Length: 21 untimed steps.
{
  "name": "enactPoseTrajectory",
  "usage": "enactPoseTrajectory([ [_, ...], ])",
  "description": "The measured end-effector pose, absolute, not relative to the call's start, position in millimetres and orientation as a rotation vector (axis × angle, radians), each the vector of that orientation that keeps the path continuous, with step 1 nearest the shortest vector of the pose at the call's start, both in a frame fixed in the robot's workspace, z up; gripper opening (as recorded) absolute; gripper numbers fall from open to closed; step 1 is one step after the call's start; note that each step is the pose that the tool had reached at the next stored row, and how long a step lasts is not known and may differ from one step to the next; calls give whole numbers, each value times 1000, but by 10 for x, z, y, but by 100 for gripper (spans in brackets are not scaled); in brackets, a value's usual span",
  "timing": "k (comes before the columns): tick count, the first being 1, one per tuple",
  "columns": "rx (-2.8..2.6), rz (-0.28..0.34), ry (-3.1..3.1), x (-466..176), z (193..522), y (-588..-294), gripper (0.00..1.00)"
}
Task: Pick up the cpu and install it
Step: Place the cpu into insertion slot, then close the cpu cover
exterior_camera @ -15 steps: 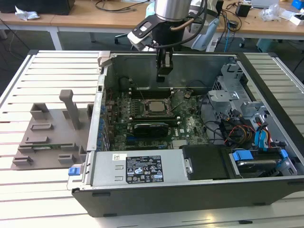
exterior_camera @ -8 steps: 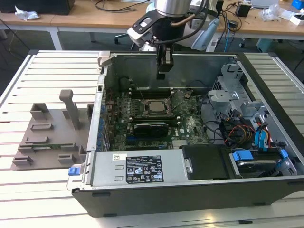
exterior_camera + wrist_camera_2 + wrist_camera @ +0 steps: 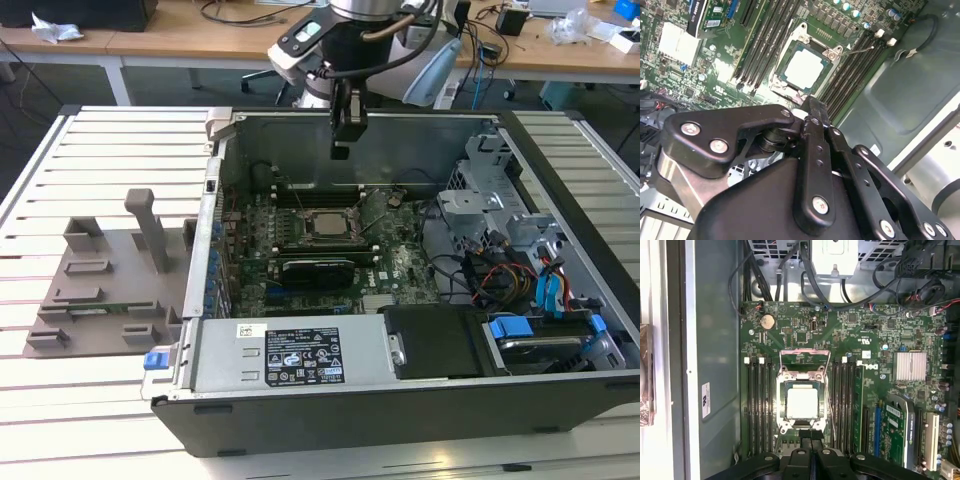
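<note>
- Site: open case (image 3: 300,410) lying flat on a slatted table (image 3: 100,140), with a grey tray (image 3: 100,290) beside it at the exterior view's left.
- Arm (image 3: 350,30): it reaches in from the far side of the case and points straight down over the motherboard (image 3: 260,250).
- Jaws: closed tip to tip with no more than a hairline between them. They hold nothing and touch nothing. Both wrist views agree on this.
- Cpu (image 3: 325,222): a silver square lying flat inside the socket (image 3: 781,385) near the middle of the board. It is seen squarely in the first wrist view (image 3: 802,404) and at a slant in the second (image 3: 805,67).
- Seating: its edges run parallel to the socket frame and no corner looks lifted. By this evidence placement is judged done.
- Load plate (image 3: 805,352): it stands raised at one side of the socket and is not folded over the cpu, so the socket is judged unlatched.
- Memory slots (image 3: 760,400): they flank the socket on both sides and run parallel to the cpu's edges.
- Key relation: the cpu lies below the jaws, clear of them and just past the tips in both wrist views. In the exterior view it sits below and slightly left of them.
- Axis: the cpu is square, so it has no long axis.
</note>
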<state>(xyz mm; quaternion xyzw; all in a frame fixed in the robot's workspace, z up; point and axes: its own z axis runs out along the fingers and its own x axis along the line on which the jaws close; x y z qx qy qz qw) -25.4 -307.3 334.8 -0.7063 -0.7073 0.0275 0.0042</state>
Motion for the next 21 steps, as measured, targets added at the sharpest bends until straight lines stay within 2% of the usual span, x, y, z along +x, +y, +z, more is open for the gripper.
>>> enactPoseTrajectory([
  [11,-2213,86,-2216,-254,3536,-3073,11],
  [21,-2213,86,-2216,-254,3543,-3073,11],
])
